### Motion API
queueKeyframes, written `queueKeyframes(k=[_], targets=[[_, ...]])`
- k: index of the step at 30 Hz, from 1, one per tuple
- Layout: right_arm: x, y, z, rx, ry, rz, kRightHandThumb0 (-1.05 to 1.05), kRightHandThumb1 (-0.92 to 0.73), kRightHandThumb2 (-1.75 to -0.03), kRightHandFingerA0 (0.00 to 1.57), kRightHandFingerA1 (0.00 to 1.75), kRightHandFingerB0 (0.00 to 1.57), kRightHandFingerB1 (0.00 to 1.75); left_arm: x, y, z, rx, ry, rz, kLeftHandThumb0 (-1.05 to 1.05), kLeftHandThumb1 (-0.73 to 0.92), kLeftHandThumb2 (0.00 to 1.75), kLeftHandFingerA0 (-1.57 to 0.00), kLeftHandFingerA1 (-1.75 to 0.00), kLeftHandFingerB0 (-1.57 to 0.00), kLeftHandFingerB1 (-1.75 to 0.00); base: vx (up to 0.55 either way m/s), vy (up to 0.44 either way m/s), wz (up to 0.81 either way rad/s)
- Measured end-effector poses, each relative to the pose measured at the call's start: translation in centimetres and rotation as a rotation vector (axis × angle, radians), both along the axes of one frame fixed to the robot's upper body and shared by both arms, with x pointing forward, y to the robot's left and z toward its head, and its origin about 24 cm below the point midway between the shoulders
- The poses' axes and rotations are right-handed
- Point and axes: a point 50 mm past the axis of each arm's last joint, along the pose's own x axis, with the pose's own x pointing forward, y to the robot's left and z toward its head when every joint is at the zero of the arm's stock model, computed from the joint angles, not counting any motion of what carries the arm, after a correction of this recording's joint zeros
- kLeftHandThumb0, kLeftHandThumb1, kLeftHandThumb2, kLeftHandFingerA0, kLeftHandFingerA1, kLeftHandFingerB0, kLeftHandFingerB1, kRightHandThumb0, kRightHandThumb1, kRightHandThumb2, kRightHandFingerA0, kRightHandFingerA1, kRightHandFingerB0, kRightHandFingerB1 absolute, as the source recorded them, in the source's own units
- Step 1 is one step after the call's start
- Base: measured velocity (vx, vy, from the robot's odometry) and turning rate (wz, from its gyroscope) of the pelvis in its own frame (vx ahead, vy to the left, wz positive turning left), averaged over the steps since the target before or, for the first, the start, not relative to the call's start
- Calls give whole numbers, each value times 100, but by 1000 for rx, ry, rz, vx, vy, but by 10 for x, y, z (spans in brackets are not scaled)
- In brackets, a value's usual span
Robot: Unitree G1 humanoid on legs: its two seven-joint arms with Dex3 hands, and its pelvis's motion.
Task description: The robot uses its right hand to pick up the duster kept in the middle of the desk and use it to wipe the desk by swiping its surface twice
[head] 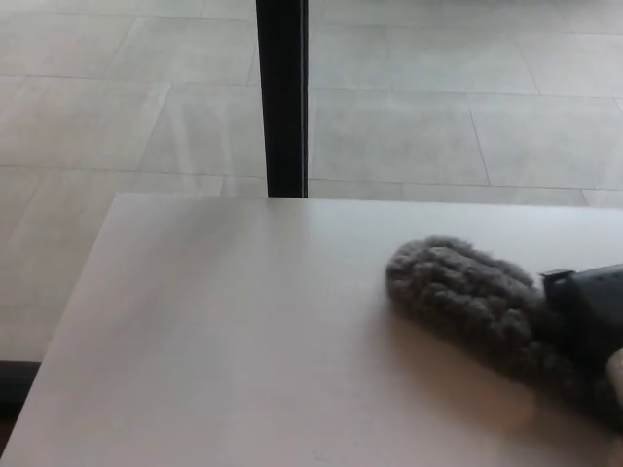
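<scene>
The fluffy grey duster (467, 297) lies on the right part of the worktop (224, 341), with its soft side flat on the top. Its round end points to the left and toward the far edge, and the rest of it runs down to the right edge of the picture. The robot's right hand (592, 313) is black and sits on the back end of the duster, right at the picture's right edge. Only a small bit of this hand shows, but its fingers are closed around the duster. The left hand does not show at all. The worktop is pale and smooth, and its left edge slants down toward the bottom left corner. Past the far edge of the worktop stands a black post (283, 97), straight up, going out of the top of the picture. Behind the post and all around is a floor of big light grey tiles (127, 117) with thin lines between them. A small dark patch (15, 384) sits low at the left, beside the worktop.
</scene>
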Motion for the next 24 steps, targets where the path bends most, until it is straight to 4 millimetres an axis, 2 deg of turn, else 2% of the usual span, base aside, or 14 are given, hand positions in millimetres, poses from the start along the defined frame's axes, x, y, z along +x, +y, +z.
queueKeyframes(k=[1,2,4,8,9,10,12,13,14,18,19,20,21,24], targets=[[-2,-9,1,-4,1,-37,-33,-69,-65,88,175,65,153,-1,0,0,0,3,1,-66,72,62,-39,-60,-43,-43,0,0,0],[-6,-23,4,-9,3,-87,-39,-49,-93,119,137,88,118,-3,0,-1,0,7,1,-65,71,61,-39,-61,-45,-44,0,0,0],[-12,-41,7,-10,-1,-153,-43,-51,-93,122,140,91,122,-7,1,-2,-2,12,2,-66,71,61,-39,-62,-43,-44,0,0,0],[-20,-64,14,22,-11,-265,-43,-51,-97,119,135,87,116,-11,1,-2,-5,15,4,-67,71,62,-40,-60,-45,-44,0,0,0],[-22,-69,15,33,-14,-293,-43,-51,-97,119,135,87,116,-13,1,-3,-5,17,5,-67,71,62,-40,-60,-45,-44,0,0,0],[-24,-74,16,43,-15,-316,-35,-72,-69,96,175,61,144,-13,1,-3,-4,17,6,-67,71,62,-39,-59,-44,-44,0,0,0],[-27,-79,16,56,-9,-348,-34,-71,-69,99,175,64,145,-14,2,-3,-3,17,6,-67,72,62,-40,-59,-44,-44,0,0,0],[-28,-80,15,62,-6,-360,-34,-69,-70,92,175,73,156,-14,2,-3,-1,18,4,-69,70,61,-38,-59,-44,-44,0,0,0],[-29,-82,14,68,0,-372,-45,-53,-97,120,137,89,117,-14,2,-3,0,17,3,-69,71,61,-40,-60,-45,-44,0,0,0],[-33,-84,10,77,17,-394,-40,-50,-96,121,134,86,107,-13,2,-2,4,13,1,-67,72,62,-40,-60,-44,-44,0,0,0],[-33,-84,9,79,19,-394,-46,-48,-93,122,139,89,121,-12,2,-2,4,12,0,-67,71,62,-40,-58,-43,-43,0,0,0],[-33,-82,8,77,21,-388,-46,-48,-93,122,139,89,121,-12,2,-2,4,12,-1,-67,71,62,-40,-58,-43,-43,0,0,0],[-32,-81,8,76,21,-382,-35,-64,-72,89,175,66,156,-11,2,-2,5,11,-2,-67,72,62,-40,-57,-43,-42,0,0,0],[-28,-71,5,78,16,-334,-33,-66,-72,85,175,55,166,-10,2,-1,8,11,-6,-67,72,62,-38,-57,-43,-43,0,0,0]])
